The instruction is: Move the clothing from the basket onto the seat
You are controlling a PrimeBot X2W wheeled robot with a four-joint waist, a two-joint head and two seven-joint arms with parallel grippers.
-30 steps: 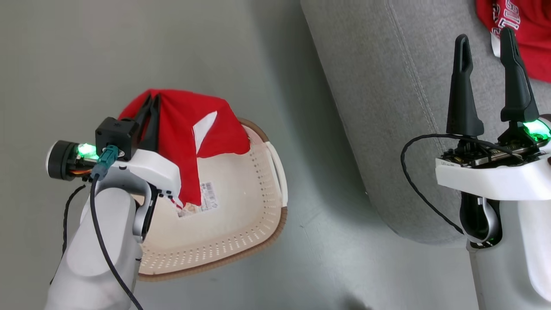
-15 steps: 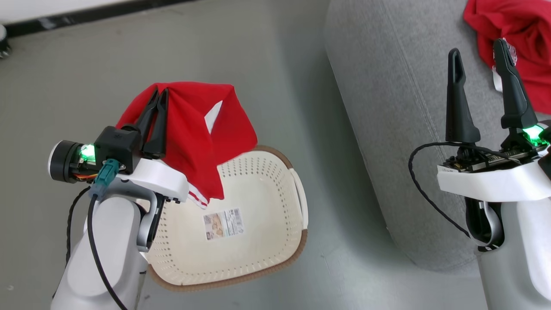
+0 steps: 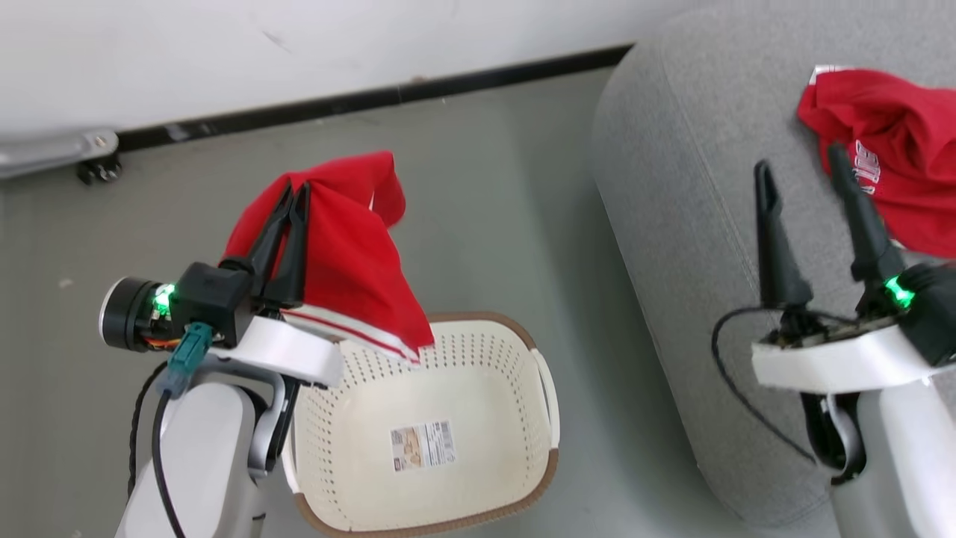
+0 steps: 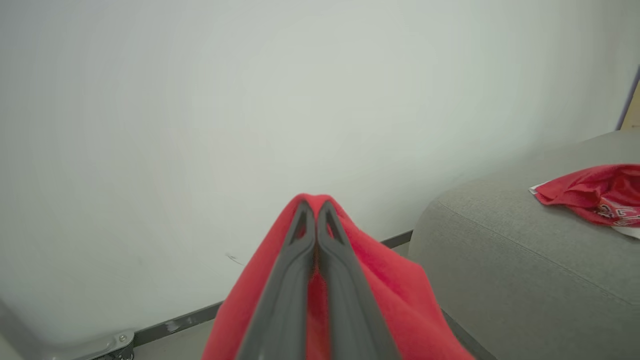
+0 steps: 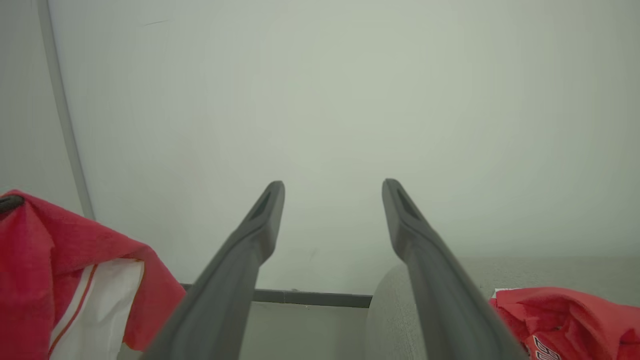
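Left fingers (image 3: 297,233) face the wall (image 3: 299,45), pinching red garment (image 3: 351,254).

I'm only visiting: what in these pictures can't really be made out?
- Lettering on the lying garment on the sofa: head view, creased, cut by the right edge, partly behind the right tool.
- The held garment: bunched over the left tool, head and left wrist views, its kind unclear.
- Print on the label in the basket: too small, head view.
- The basket's near rim: cut by the head view's bottom edge.
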